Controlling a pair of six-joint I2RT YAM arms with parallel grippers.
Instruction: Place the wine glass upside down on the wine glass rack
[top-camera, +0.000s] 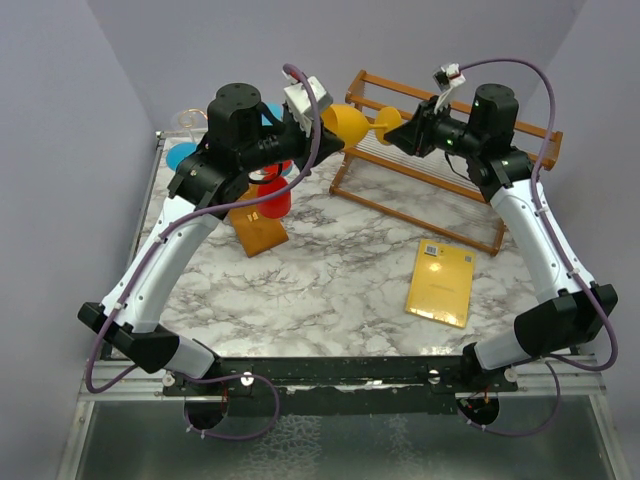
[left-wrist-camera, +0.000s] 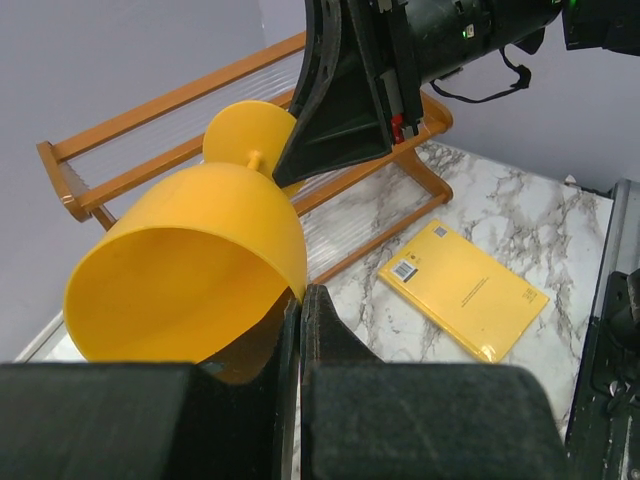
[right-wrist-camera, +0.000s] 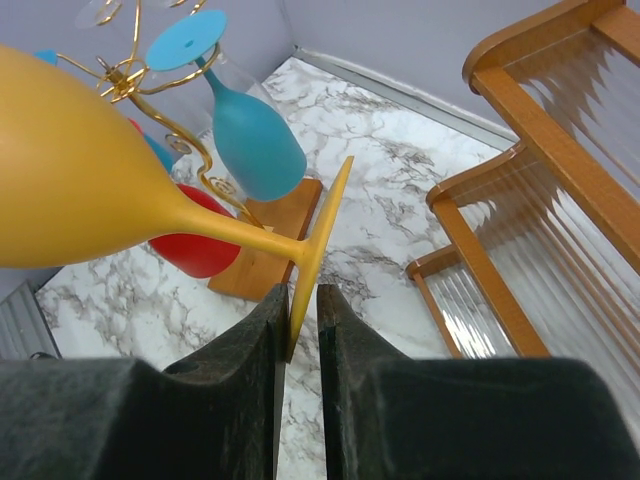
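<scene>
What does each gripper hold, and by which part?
Only the left gripper holds the yellow wine glass: it pinches the bowl's rim, the right gripper is still closing around the foot's edge.

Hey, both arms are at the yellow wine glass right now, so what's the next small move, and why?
Probably close the right tool firmly on the foot of the yellow wine glass. It flanks the foot's edge, but a firm grip isn't clear, while the left tool pinches the bowl's rim, so releasing there now might drop it.
</scene>
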